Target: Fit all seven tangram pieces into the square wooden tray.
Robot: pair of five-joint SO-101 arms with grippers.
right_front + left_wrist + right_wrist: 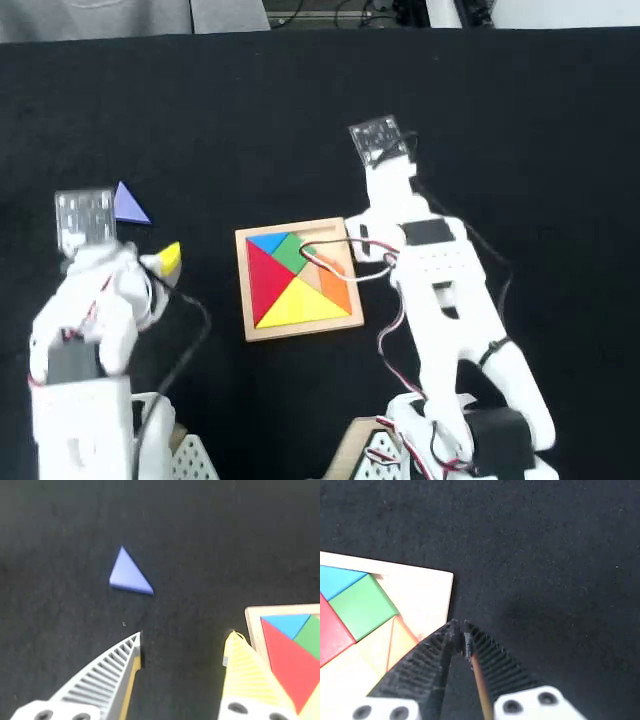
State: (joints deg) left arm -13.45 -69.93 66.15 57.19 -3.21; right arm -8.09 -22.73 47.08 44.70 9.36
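Mid-bench [520, 110]: tray [305, 328], packed with red triangle [265, 282], yellow triangle [298, 303], blue triangle [268, 242], green square [292, 253] and orange piece [335, 290]. Bare wood in the corner nearest the right tool [460, 628]. Pressed together there at the tray's edge, pinching nothing. Well apart from the tray, flat on the bench: purple triangle [129, 575]. Near it, left tool [182, 647], partly spread and empty, yellow finger [245, 670] just beside the tray's corner.
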